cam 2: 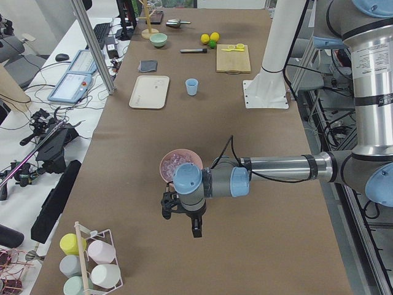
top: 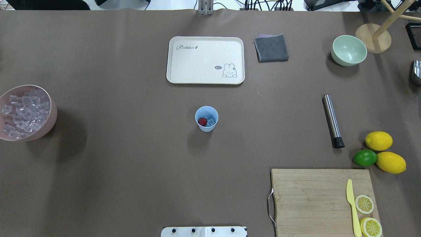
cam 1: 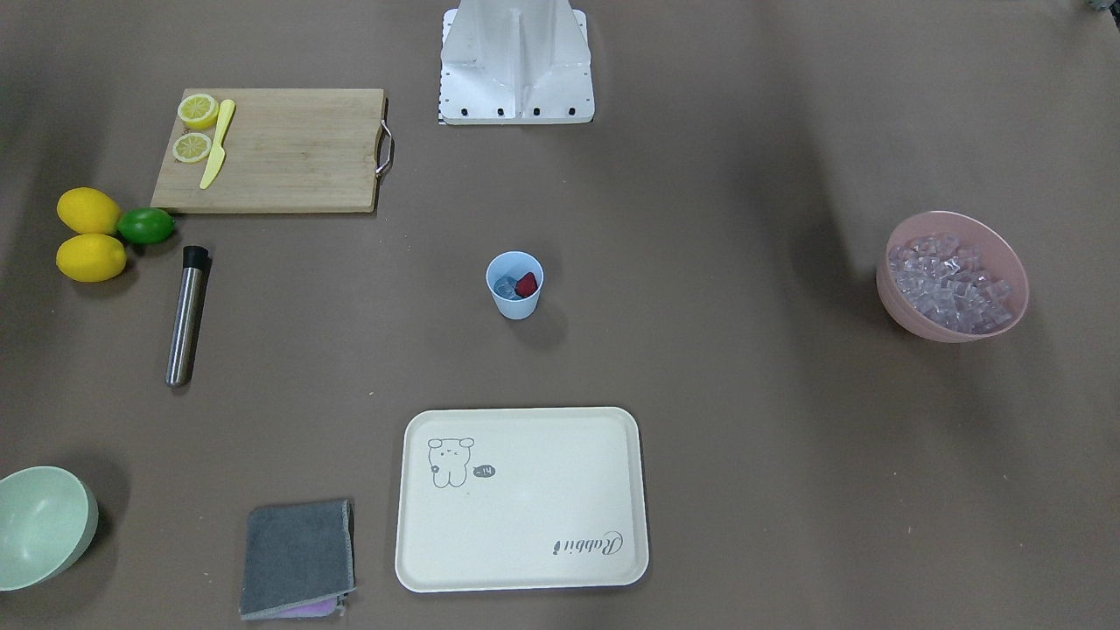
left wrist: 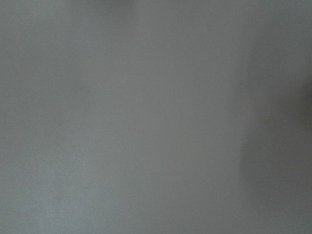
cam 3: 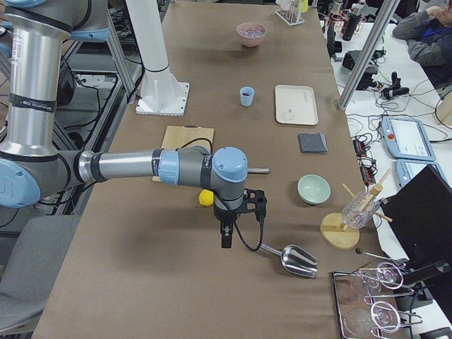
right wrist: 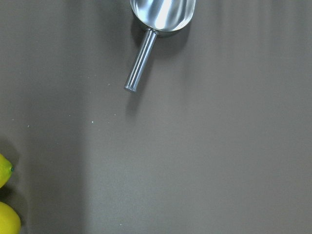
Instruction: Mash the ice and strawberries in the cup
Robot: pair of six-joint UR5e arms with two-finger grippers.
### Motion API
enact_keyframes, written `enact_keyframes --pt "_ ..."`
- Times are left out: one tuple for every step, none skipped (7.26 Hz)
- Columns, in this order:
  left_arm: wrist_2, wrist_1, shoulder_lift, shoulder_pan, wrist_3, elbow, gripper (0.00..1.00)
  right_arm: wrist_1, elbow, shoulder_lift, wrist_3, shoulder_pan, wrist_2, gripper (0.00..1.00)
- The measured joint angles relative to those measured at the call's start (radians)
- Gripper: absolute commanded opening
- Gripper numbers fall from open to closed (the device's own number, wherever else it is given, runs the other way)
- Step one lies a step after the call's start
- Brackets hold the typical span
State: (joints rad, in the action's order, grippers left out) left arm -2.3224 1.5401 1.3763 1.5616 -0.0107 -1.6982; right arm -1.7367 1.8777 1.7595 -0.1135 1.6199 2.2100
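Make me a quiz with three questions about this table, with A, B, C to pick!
1. Where is the strawberry? A in the cup; B on the tray; C on the cutting board.
2. How many whole lemons? A one; B two; C four.
3. How is the steel muddler? A lying on the table; B standing in the cup; C leaning on a bowl.
Answers: 1 A, red shows inside the cup beside ice. 2 B, two sit by the lime. 3 A, it lies flat.

I work in a robotics lab: beside my brown paper-covered worktop (cam 2: 258,246) are a teach pendant (cam 2: 72,77), tangled cables (cam 2: 37,120), an aluminium frame post (cam 2: 92,43) and a seated operator (cam 3: 427,35).
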Motion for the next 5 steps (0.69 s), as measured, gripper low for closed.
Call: enact_keyframes --pt "0.000 0.000 0.000 0.000 0.000 0.000 0.99 0.000 0.004 0.000 0.000 0.000 0.000 1.00" --pt "0.000 0.000 0.000 0.000 0.000 0.000 0.99 0.000 0.009 0.000 0.000 0.000 0.000 1.00" --pt "0.000 0.000 0.000 0.000 0.000 0.001 0.99 -0.001 0.012 0.000 0.000 0.000 0.000 1.00" --pt "0.000 0.000 0.000 0.000 0.000 0.001 0.99 -0.001 0.013 0.000 0.000 0.000 0.000 1.00" --pt "0.000 0.000 0.000 0.000 0.000 0.001 0.99 -0.001 0.016 -0.001 0.000 0.000 0.000 1.00"
